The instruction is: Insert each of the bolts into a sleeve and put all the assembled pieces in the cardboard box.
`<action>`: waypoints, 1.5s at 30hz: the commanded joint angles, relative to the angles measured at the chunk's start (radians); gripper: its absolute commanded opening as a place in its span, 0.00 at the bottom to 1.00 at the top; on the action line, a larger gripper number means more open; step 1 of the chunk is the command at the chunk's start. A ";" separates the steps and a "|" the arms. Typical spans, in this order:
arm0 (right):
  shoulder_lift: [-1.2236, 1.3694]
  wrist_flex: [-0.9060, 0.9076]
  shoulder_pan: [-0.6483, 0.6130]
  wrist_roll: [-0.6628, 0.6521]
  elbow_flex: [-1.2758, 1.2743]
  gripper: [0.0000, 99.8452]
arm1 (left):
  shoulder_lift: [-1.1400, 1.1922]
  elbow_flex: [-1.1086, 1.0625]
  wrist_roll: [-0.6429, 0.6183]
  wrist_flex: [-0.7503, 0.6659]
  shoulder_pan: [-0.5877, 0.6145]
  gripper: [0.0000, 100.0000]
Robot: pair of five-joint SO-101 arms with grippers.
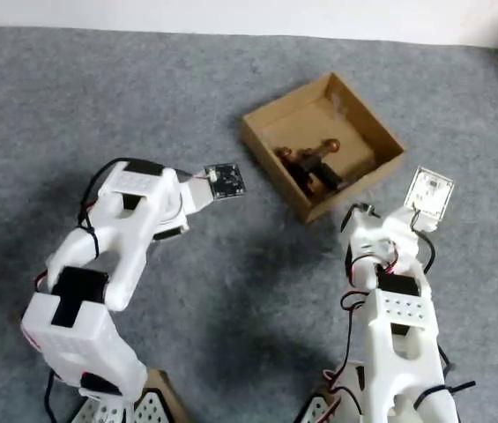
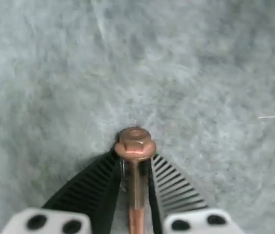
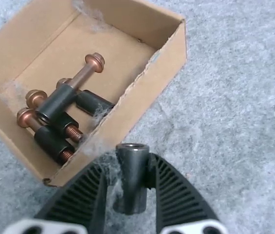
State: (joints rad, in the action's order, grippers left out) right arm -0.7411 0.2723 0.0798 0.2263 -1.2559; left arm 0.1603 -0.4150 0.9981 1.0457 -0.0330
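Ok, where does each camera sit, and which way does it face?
High view: fixed overhead, looking down on carpet, cardboard box, left arm, right arm.
Left wrist view: on the left arm, facing carpet past the left tool, shut on a bolt.
Right wrist view: on the right arm, facing the box past the right tool, holding a sleeve.
Shared: the box, in high and right wrist views.

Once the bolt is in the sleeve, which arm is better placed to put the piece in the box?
Probably right: the right jaws, shut on the sleeve, face the box, close ahead. The left jaws, shut on the bolt, point at carpet.
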 commanded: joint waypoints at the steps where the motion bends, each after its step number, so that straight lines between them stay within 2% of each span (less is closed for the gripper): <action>1: -0.008 -0.024 -0.007 -0.009 0.005 0.00 | -0.200 -0.027 -0.074 0.149 -0.067 0.01; 4: -0.008 -0.024 -0.007 -0.009 0.004 0.00 | -0.372 -0.077 -0.181 0.235 -0.122 0.01; 6: -0.008 -0.024 -0.007 -0.009 0.004 0.00 | -0.496 -0.110 -0.282 0.244 -0.147 0.01; 9: -0.008 -0.024 -0.028 -0.009 0.004 0.00 | -0.676 -0.150 -0.494 0.242 -0.170 0.01; 11: -0.008 -0.024 -0.077 -0.025 -0.007 0.00 | -0.776 -0.180 -0.644 0.190 -0.188 0.01; 14: -0.018 -0.024 -0.200 -0.157 -0.038 0.00 | -0.889 -0.263 -0.792 0.043 -0.189 0.01; 16: -0.018 -0.022 -0.268 -0.238 -0.051 0.00 | -0.943 -0.335 -0.832 -0.066 -0.189 0.01; 27: -0.021 -0.021 -0.349 -0.351 -0.061 0.00 | -1.178 -0.730 -0.847 -0.626 -0.199 0.01; 31: -0.033 -0.024 -0.406 -0.348 -0.091 0.00 | -1.303 -0.885 -1.048 -0.789 -0.197 0.01; 35: -0.179 -0.021 -0.461 -0.347 -0.151 0.00 | -1.445 -1.070 -1.278 -1.036 -0.193 0.01; 39: -0.404 -0.025 -0.506 -0.354 -0.265 0.00 | -1.616 -1.276 -1.395 -1.260 -0.197 0.01; 41: -0.530 -0.025 -0.527 -0.384 -0.325 0.00 | -1.685 -1.291 -1.412 -1.231 -0.197 0.01; 45: -0.805 -0.028 -0.573 -0.551 -0.467 0.00 | -1.821 -1.277 -1.473 -1.049 -0.203 0.01</action>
State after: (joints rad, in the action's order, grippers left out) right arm -1.3410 0.2693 -0.4572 -0.2171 -1.6625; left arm -1.5597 -1.6778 -0.4227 -0.0836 -0.2033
